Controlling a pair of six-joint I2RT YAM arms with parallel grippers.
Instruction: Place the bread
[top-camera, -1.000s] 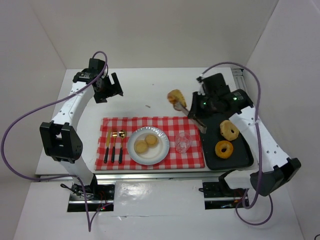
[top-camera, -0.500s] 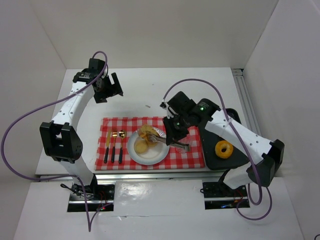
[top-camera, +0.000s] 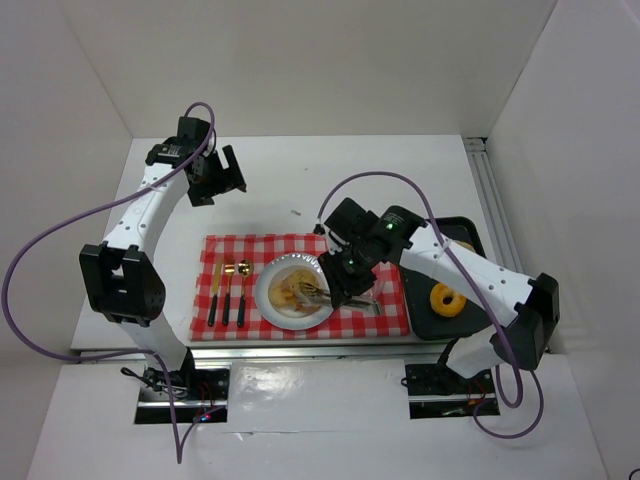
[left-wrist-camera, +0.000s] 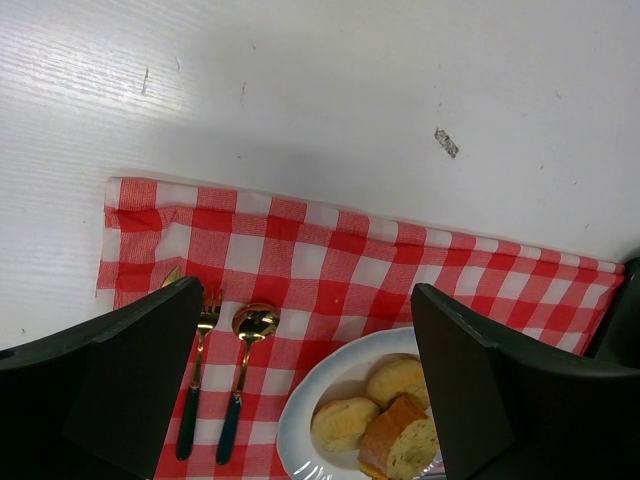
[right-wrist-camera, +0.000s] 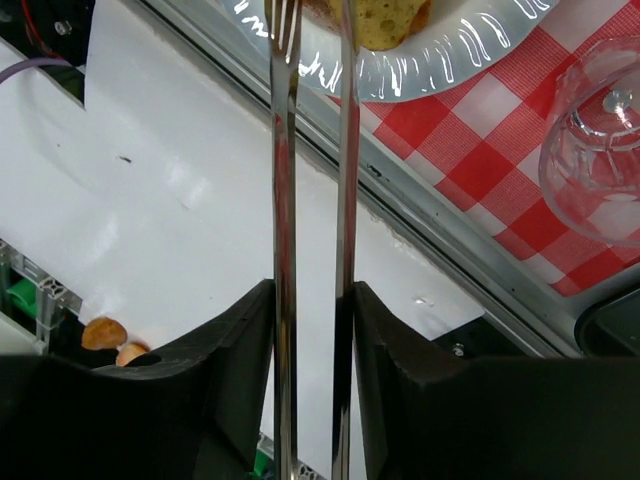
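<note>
Right arm is stretched from the lower right of the overhead view toward the centre, elbow high, forearm angled down and left over the checked cloth (top-camera: 240, 252). The right gripper (top-camera: 350, 277) is clamped on a pair of metal tongs (top-camera: 321, 292). The wrist view shows its fingers (right-wrist-camera: 240, 360) letting the two thin blades part, with a clear gap between them. The tong tips sit over the white plate (top-camera: 268, 305), right at the bread (top-camera: 292, 290). Whether they are pinching it or just touching it, I cannot tell.

The bread is on the plate, in the middle of the cloth. The left wrist view shows two small round buns side by side, with the rough brown piece against them on the lower right.

Left arm is folded up at the upper left of the overhead view. The left gripper (top-camera: 222, 175) hangs over the bare white table (top-camera: 300, 170) above the cloth's top edge, pincer spread wide and holding nothing.

A fork (left-wrist-camera: 190, 415) and a spoon (left-wrist-camera: 250, 322) lie on the cloth left of the plate. A glass (right-wrist-camera: 600, 150) stands just right of the plate. At the right of the overhead view, a doughnut (top-camera: 448, 298) sits on the black tray (top-camera: 440, 326).
</note>
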